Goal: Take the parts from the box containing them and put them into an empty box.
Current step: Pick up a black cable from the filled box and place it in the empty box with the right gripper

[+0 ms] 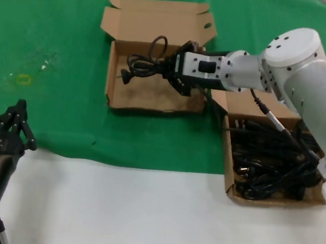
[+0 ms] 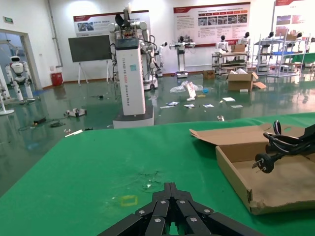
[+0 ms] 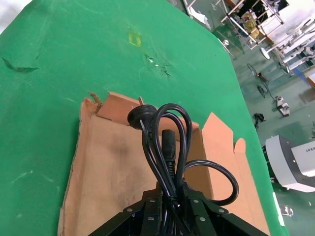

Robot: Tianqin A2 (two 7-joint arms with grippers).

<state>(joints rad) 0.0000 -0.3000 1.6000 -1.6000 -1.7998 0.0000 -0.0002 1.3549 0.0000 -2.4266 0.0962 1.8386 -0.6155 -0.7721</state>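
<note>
1. R gripper (image 1: 177, 71) is clamped on one black power cord (image 1: 143, 64), held over the inside of the empty box (image 1: 153, 100); R arm reaches across from the robot's right side.
2. Cord sticks out past the fingertips toward the robot's left: loops bunched at the jaws, plug end hanging at the far tip, above the box floor. Can't tell if any part touches the cardboard.
3. R wrist view: cord (image 3: 165, 142) runs straight out from between the fingers (image 3: 147, 209), one loop curling off to the side; box floor (image 3: 108, 167) lies below it w/ nothing else in it.
4. Box w/ the remaining cords (image 1: 272, 162) sits nearer the robot than the R gripper, under the R forearm, on the robot's right; its front wall (image 1: 277, 201) is at the edge nearest the robot. Cords piled in a dark tangle, filling most of it.
5. Empty box rests on the green mat (image 1: 55, 41), the cord box partly on it, its near end on the white table; empty box lid (image 1: 156, 19) is folded back flat beyond the R gripper.
6. L gripper (image 1: 17, 119) is parked low at the robot's near left, well apart from both boxes, tips pinched together, holding nothing.
7. L wrist view: L fingertips (image 2: 170, 189) meet over the mat; empty box (image 2: 246, 184) and the dangling plug (image 2: 264, 162) lie ahead and off to one side.
</note>
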